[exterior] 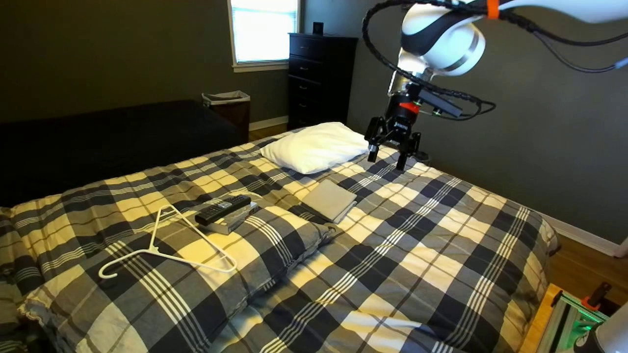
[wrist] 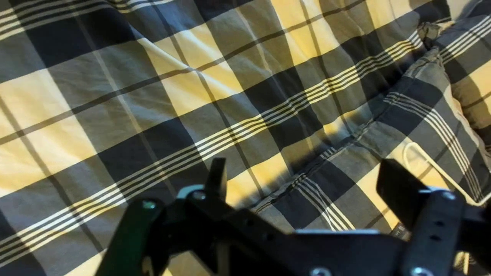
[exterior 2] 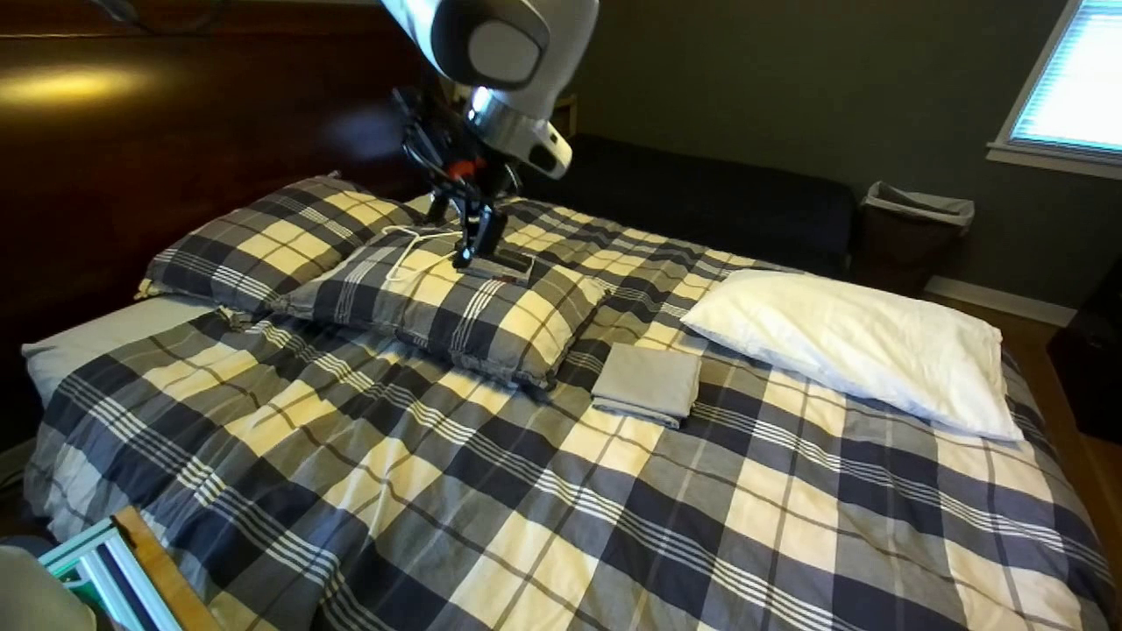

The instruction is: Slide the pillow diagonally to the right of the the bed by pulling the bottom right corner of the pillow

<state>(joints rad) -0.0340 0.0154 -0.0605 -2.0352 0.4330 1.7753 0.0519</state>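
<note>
Wrist view: gripper in the air, fingers spread wide, nothing between them. Pillow below, toward 4 o'clock; bed takes up 9 to 12 o'clock. In an exterior view, hanger and box lie on the pillow, remote on the box; pillow sits at 8 o'clock of that frame. Going from the pillow in an exterior view: cloth at 4 o'clock, just beside its near corner; white pillow at 3, apart; second plaid pillow at 10.

Progress: looks like pre-grasp, my call. No corner held, so the pinch and the diagonal pull seem left to do. Target corner probably the one by the cloth; fingers not down at it. Nothing I'd mark done, though one moment can't settle whether the pillow's spot is the final one.

Text: no brand readable. Pale lettering on the gripper body, too small. Dark scrap at 4 o'clock in the wrist view shows a few letters, cut off, can't read.
</note>
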